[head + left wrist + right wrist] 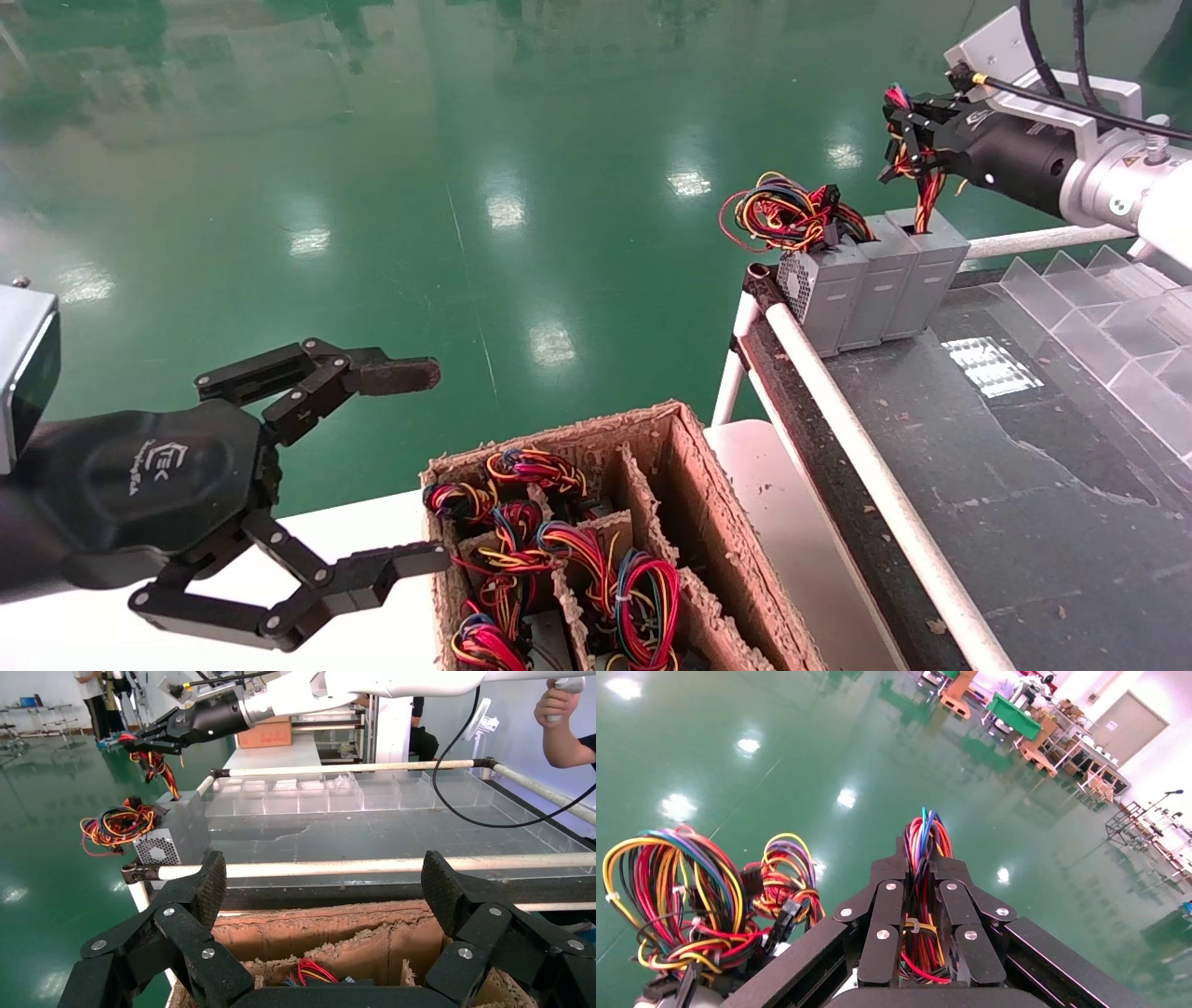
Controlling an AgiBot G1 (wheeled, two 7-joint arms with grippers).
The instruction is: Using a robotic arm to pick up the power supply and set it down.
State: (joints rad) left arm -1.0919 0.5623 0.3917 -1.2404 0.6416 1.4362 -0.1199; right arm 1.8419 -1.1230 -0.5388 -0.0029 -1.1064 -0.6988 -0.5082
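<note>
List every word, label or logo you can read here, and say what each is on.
"TEK": white logo on the left gripper body; the smaller line of white script beside it is too small to read.
Yellow warning sticker on the right arm's silver wrist housing: too small to read.
Right gripper: a faint mark on its body, unreadable.
Power supplies and cardboard box: no readable text.

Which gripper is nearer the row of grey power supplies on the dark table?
Right. The right gripper is just above the row of power supplies, clamped on a wire bundle. The left gripper hangs open by the cardboard box, well away.
</note>
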